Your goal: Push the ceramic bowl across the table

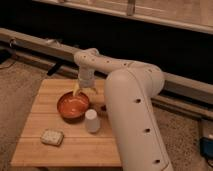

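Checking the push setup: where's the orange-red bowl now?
In the camera view, the glossy orange-red ceramic bowl sits on the light wooden table, up-left of the small white cup, the gripper at its far rim.

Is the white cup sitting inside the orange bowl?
No, the white cup stands on the table beside the ceramic bowl, while the claw hangs at the bowl's far rim.

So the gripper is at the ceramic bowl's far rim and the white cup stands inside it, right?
Not quite. In the camera view the white cup stands on the table beside the ceramic bowl. The gripper is at its far rim.
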Action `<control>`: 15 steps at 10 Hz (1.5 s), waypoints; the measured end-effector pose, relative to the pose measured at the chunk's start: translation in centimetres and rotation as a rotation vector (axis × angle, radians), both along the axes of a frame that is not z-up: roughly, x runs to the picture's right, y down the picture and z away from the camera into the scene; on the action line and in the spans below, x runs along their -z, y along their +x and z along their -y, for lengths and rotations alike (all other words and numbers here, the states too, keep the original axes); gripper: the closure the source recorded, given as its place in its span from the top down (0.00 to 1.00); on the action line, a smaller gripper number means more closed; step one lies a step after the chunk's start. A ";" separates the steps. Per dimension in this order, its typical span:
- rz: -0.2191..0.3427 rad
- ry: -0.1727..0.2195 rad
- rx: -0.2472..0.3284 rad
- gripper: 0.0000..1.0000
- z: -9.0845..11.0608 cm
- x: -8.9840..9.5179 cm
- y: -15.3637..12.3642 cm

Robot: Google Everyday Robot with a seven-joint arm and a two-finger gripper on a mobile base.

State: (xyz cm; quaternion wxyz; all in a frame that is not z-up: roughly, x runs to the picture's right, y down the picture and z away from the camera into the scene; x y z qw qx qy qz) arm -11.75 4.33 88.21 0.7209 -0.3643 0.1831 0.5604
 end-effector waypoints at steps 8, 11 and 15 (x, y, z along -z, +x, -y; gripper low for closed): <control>0.043 -0.024 0.051 0.80 -3.3 -4.4 -2.4; 0.067 -0.043 0.088 0.80 -3.7 -3.6 -5.4; 0.078 -0.094 0.126 0.80 -4.8 -2.7 -7.8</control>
